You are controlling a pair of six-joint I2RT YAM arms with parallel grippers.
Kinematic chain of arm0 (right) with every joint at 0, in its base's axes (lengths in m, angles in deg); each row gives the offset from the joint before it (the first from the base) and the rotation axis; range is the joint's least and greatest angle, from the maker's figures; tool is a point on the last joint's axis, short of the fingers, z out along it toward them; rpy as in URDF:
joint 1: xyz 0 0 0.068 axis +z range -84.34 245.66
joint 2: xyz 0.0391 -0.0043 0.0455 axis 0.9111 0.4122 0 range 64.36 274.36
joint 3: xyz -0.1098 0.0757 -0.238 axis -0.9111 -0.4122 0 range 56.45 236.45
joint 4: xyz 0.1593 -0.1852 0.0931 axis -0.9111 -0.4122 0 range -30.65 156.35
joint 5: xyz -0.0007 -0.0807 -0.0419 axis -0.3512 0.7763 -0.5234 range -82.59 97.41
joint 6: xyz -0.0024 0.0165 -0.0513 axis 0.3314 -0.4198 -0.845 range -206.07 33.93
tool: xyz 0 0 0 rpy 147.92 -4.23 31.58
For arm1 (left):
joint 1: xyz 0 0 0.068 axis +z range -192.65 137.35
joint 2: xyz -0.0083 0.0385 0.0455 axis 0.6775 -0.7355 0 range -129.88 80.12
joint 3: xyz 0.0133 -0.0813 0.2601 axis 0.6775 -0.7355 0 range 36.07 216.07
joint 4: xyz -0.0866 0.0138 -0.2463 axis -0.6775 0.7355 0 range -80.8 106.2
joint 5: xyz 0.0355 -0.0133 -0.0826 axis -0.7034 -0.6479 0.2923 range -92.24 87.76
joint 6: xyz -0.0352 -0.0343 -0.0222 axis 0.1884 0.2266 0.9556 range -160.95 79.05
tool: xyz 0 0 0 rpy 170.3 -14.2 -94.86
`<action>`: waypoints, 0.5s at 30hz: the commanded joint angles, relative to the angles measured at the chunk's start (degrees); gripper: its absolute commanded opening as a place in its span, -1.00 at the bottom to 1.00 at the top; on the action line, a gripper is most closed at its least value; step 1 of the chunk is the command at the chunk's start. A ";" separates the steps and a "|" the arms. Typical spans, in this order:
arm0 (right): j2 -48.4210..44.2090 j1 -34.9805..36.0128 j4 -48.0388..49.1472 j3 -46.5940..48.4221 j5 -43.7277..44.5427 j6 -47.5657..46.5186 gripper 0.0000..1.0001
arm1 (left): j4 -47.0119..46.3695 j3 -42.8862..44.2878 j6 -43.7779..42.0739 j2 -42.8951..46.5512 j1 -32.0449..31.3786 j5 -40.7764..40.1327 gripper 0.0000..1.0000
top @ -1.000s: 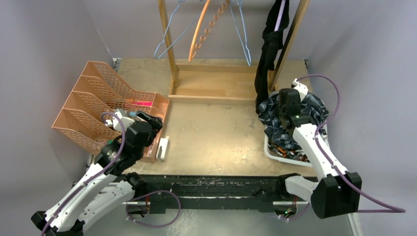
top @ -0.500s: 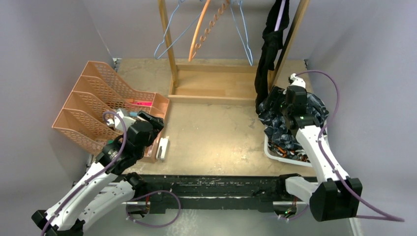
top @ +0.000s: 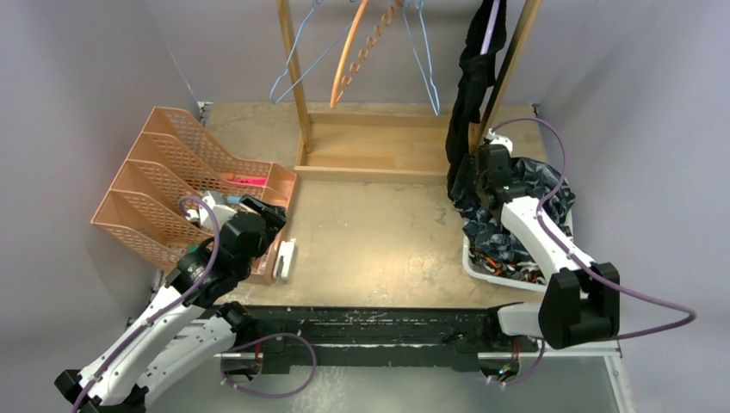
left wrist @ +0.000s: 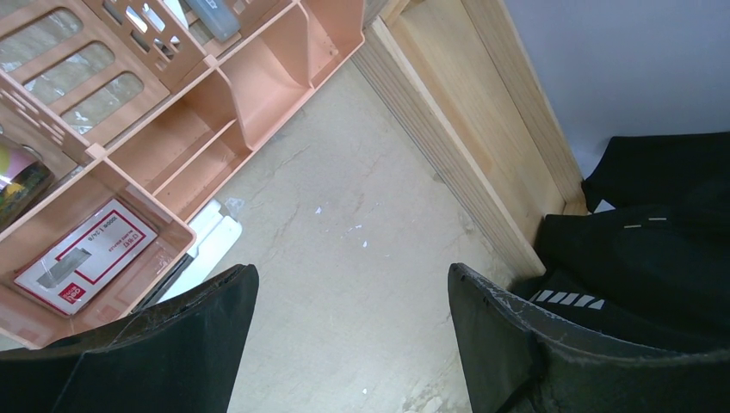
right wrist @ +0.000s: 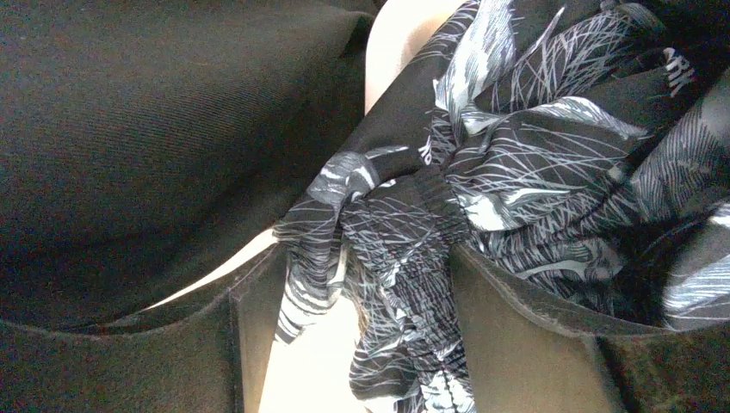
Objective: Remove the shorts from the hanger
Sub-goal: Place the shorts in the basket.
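Black shorts hang on a purple hanger at the right post of the wooden rack. Dark grey-blue camouflage shorts lie heaped in a white bin, with a bit of orange patterned fabric under them. My right gripper is at the heap's back-left edge, just below the black shorts' lower end. In the right wrist view it stands open, a loose fold of the camouflage shorts between its fingers and black shorts on the left. My left gripper is open over the edge of the orange file organizer.
Bare hangers hang from the rack: a blue wire one, an orange one and another blue wire one. An orange file organizer stands at the left, a white object beside it. The rack's base board runs across the back.
My right gripper has opened, letting go of the camouflage shorts over the bin, and moved back and left toward the hanging black shorts. The left arm has not moved.
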 commanded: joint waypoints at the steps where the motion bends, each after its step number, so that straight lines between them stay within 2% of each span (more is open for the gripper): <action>1: 1.69 2.20 -1.64 3.90 9.23 0.21 0.36 | -1.81 -0.41 -0.65 -0.08 0.32 -0.14 0.61; 3: 1.89 2.60 -1.43 3.89 10.12 1.10 0.20 | -1.77 -0.27 -0.84 -0.35 0.31 -0.06 0.61; 9: -1.10 2.75 -0.27 3.46 8.28 2.51 -0.67 | -1.74 -0.19 -0.71 -0.13 0.33 -0.50 0.61; 13: -3.41 2.75 -2.27 3.62 9.91 4.23 -0.99 | -1.72 -0.14 -0.85 -0.18 0.29 -0.53 0.61; 15: -5.07 2.75 -4.01 3.78 10.52 5.01 -1.00 | -1.58 -0.10 -0.94 -0.21 0.34 -0.60 0.61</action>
